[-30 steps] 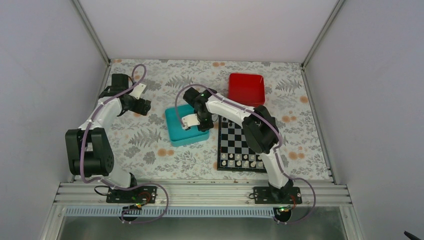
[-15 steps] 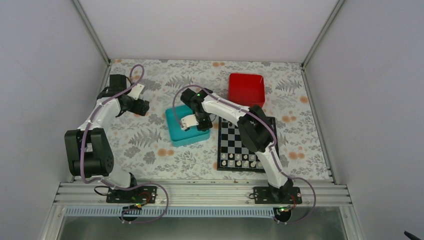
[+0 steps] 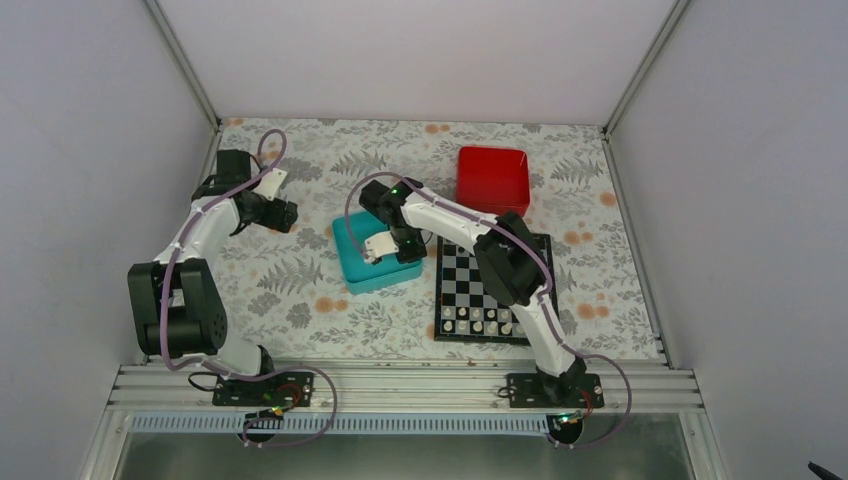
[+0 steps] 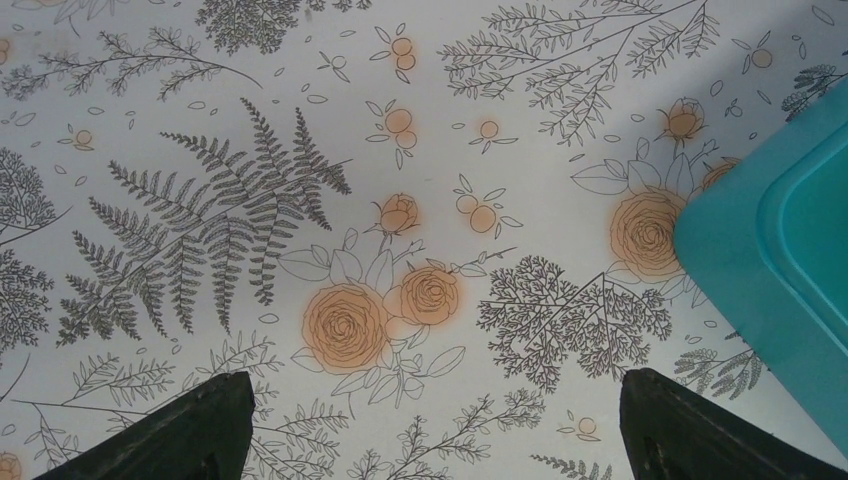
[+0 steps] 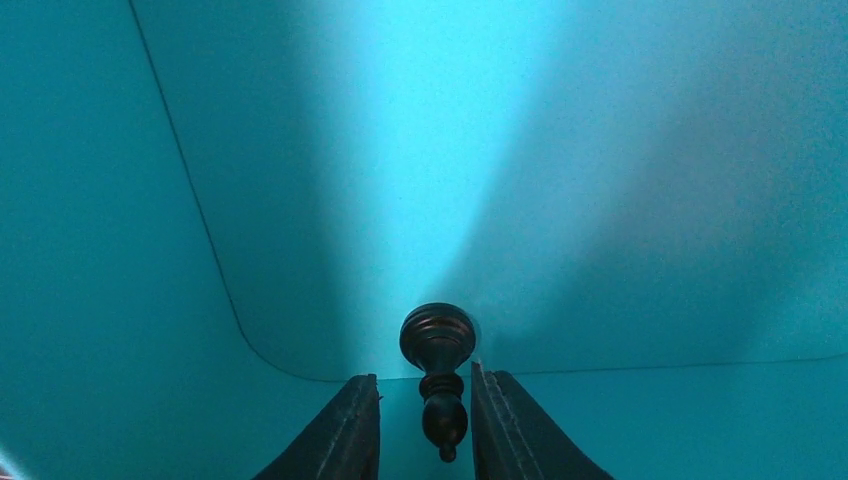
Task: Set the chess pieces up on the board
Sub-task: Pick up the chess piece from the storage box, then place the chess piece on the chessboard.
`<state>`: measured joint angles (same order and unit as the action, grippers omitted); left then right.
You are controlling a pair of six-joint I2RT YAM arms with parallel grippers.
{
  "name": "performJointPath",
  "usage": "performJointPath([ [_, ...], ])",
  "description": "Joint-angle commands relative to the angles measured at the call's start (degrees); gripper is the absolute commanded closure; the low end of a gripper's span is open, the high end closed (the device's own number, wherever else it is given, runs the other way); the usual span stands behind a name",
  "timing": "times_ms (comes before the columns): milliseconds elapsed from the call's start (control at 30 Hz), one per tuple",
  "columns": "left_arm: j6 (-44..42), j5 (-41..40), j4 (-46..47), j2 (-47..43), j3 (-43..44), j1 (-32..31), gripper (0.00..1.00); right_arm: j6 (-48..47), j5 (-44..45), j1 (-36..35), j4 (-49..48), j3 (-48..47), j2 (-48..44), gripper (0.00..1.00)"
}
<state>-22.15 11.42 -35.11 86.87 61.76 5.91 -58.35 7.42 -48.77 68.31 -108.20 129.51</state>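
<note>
Two fingers [image 5: 350,430] of my right arm stand narrow either side of a dark chess piece [image 5: 438,345] in the teal tray [image 5: 600,200], not quite touching it. My left fingers [image 4: 190,430] hang wide over the tabletop [image 4: 400,100]. The board [image 3: 470,280] lies just beside the tray.

The teal tray [image 3: 350,263] walls in the right gripper [image 5: 425,400], with a black chess piece [image 5: 437,340] filling most of the gap between its fingers. Pale pieces [image 3: 480,320] crowd the board's [image 3: 480,275] near rows; its far row holds a dark piece. The left gripper [image 4: 435,400] hangs over open tablecloth [image 4: 400,150].
</note>
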Motion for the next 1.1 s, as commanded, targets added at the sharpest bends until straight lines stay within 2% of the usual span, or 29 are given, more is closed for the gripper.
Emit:
performJointPath([
  [0, -1.13, 1.41, 0.05, -1.61, -0.63, 0.59, 0.09, 0.65, 1.26, -0.88, 1.32, -1.79, 0.53, 0.76],
  [267, -1.31, 1.46, 0.14, -1.55, -0.76, 1.02, 0.09, 1.15, -1.56, -1.04, 1.17, -2.95, -0.50, 0.87],
  [467, -1.06, 1.59, -0.34, -1.39, 0.31, 1.12, 0.09, 2.38, -3.28, -0.81, 3.35, -5.04, -3.18, 0.91],
  [667, -0.70, 1.25, -1.24, -1.53, 1.54, 1.12, 0.09, 3.19, -5.22, 0.40, 4.87, -4.95, -9.60, 0.94],
  [833, -0.20, 1.31, -2.41, -1.77, 2.80, 1.12, 0.09, 3.80, -4.70, 3.56, 4.39, -2.07, -15.66, 0.94],
  [1067, 0.56, 1.33, -3.68, -2.24, 4.19, 1.08, 0.09, 3.68, -5.75, 11.76, 3.42, 5.87, -25.23, 0.95],
])
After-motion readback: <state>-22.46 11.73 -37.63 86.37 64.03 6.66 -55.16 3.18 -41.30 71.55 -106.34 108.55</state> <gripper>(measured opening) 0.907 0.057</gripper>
